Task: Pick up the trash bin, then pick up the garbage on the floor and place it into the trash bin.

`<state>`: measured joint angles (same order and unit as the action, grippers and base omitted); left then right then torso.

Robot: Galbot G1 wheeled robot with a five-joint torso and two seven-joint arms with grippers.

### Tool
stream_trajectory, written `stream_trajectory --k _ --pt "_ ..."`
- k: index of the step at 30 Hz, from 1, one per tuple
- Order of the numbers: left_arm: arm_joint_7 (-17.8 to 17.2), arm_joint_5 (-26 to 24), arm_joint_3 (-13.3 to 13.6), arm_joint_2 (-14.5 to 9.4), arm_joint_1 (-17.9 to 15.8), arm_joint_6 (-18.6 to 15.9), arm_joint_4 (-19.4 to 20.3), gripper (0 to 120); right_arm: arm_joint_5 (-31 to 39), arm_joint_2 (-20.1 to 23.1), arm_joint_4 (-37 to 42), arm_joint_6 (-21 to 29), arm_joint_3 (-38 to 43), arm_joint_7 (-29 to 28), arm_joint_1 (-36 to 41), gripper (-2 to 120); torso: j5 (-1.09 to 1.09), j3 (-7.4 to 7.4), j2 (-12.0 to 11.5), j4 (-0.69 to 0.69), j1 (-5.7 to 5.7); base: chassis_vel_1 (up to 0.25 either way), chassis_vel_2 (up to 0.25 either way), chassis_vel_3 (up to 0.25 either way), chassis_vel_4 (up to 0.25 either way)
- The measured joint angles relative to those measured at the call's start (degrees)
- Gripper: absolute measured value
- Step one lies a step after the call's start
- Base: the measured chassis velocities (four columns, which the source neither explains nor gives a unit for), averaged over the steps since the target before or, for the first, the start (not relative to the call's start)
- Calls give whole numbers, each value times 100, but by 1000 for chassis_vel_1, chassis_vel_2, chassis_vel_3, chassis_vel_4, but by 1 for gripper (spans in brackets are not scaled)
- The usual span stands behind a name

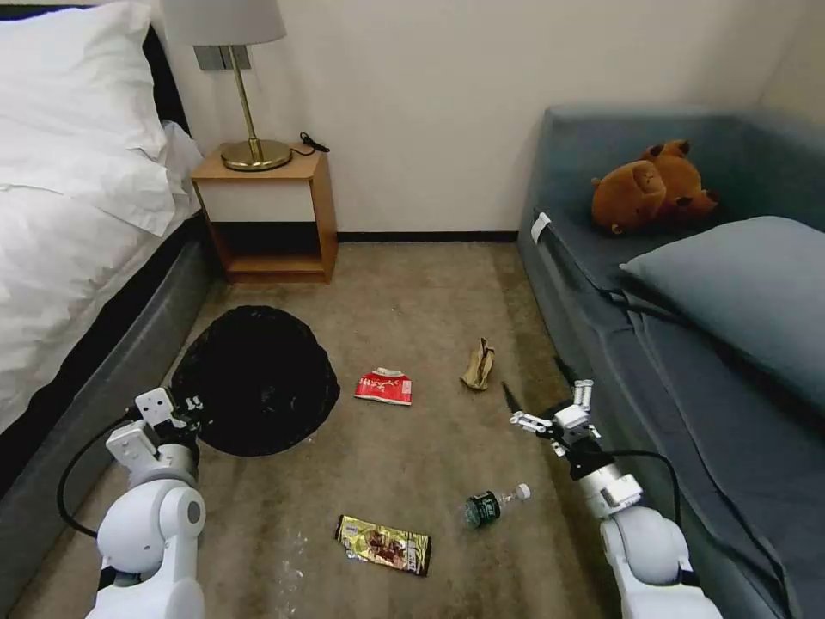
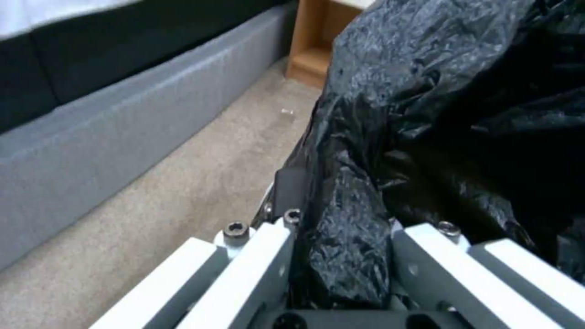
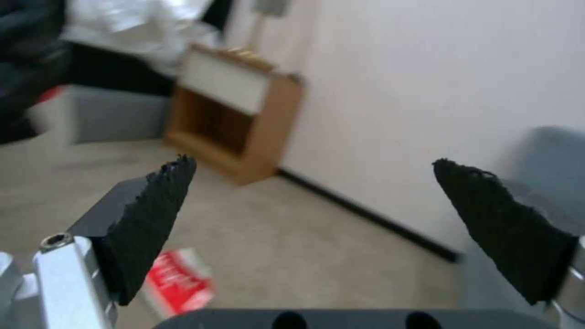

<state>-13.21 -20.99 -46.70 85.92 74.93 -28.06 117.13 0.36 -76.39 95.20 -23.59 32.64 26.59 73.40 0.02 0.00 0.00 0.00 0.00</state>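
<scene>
The trash bin (image 1: 258, 378), its black bag spread over the rim, is beside the bed on the left. My left gripper (image 1: 185, 404) is shut on its near rim. In the left wrist view the crinkled bag (image 2: 457, 114) is pinched in the left gripper (image 2: 341, 228). Garbage lies on the carpet: a red-and-white packet (image 1: 384, 386), a tan scrap (image 1: 479, 364), a small bottle (image 1: 494, 505) and a yellow-brown snack wrapper (image 1: 383, 544). My right gripper (image 1: 534, 384) hovers open near the sofa, right of the scrap. Well to the left of the open right gripper (image 3: 311, 169) is the red packet (image 3: 180, 283).
A bed (image 1: 77, 223) runs along the left, with a wooden nightstand (image 1: 271, 215) and lamp (image 1: 249, 112) at the back wall. A grey sofa (image 1: 687, 361) with a brown plush toy (image 1: 653, 189) and a cushion (image 1: 739, 284) lines the right. Carpet lies between them.
</scene>
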Motion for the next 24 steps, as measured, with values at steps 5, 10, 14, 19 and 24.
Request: stream_trajectory --k 5,10,14,19,24 --pt "-10 112 54 2 -16 -60 188 2 144 424 -267 254 -453 784 -335 100 -1 0 0 -1 0 0 0 0 0" --pt "-30 159 68 29 25 -179 475 2 177 1115 -1040 482 -1715 1393 -1114 100 0 0 0 0 0 0 0 0 0" --pt "-55 169 47 46 58 -184 468 2 106 1279 -1415 509 -2315 1636 -1416 100 0 0 0 0 0 0 0 0 0" --pt "-71 188 18 109 154 -95 306 2 30 1325 -2064 499 -3305 1891 -1863 100 -3 0 0 -1 0 0 0 0 0" --pt "-75 241 30 158 200 3 175 2 -237 952 -2678 340 -3784 2028 -2110 100 -1 0 0 1 0 0 0 0 0"
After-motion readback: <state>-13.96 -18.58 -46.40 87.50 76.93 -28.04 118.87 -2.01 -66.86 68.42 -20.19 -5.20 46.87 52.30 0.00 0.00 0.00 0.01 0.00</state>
